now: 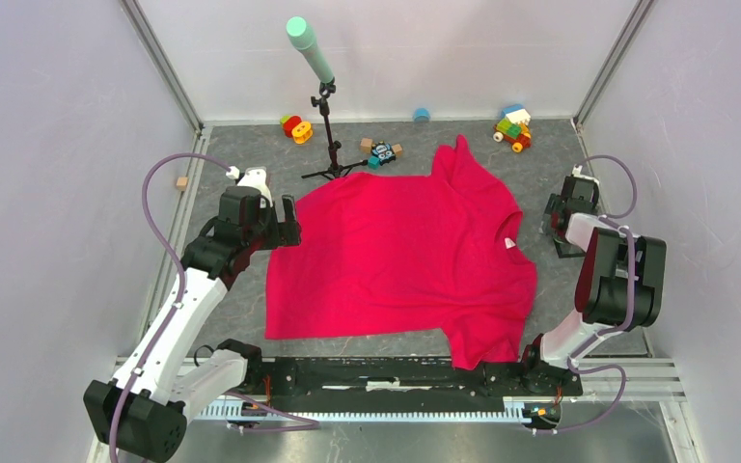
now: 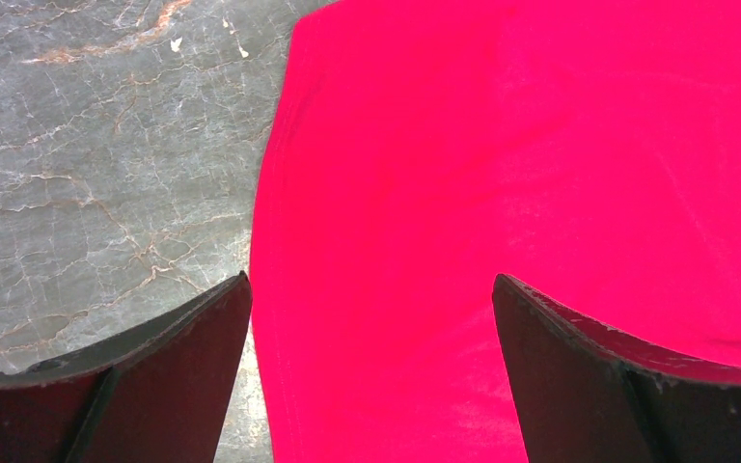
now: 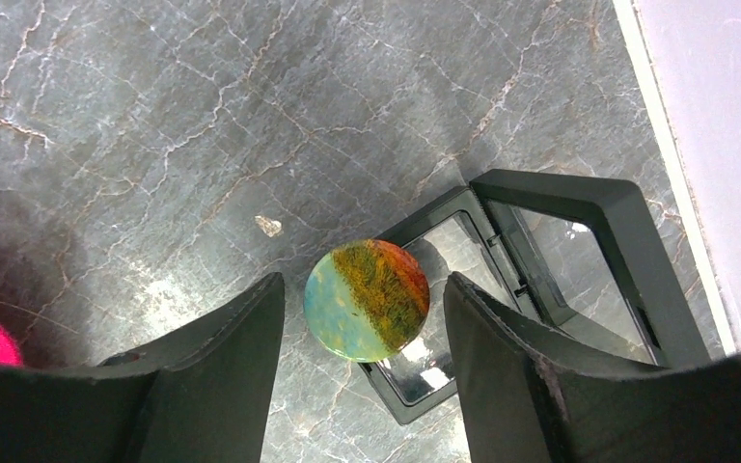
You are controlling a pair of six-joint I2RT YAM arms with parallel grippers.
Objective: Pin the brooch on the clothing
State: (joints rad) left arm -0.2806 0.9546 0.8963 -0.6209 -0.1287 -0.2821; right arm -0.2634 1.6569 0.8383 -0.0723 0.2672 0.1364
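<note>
The clothing, a bright red-pink T-shirt [image 1: 396, 256], lies spread flat across the middle of the table, with its white collar label at the right. My left gripper [image 1: 288, 224] is open and empty over the shirt's left edge; the left wrist view shows the fabric [image 2: 502, 174] between the wide-apart fingers [image 2: 371, 280]. My right gripper [image 1: 564, 217] is to the right of the shirt. In the right wrist view it is open [image 3: 364, 285] above the brooch [image 3: 367, 300], a round disc with a pale blue, yellow-green and orange face. The brooch lies between the fingers, with gaps on both sides.
An open black display case [image 3: 579, 222] with clear panels lies under and to the right of the brooch, near the right wall. At the back are a microphone stand [image 1: 326, 125], toy blocks [image 1: 296, 127], small toys [image 1: 380, 151] and a block car [image 1: 513, 127].
</note>
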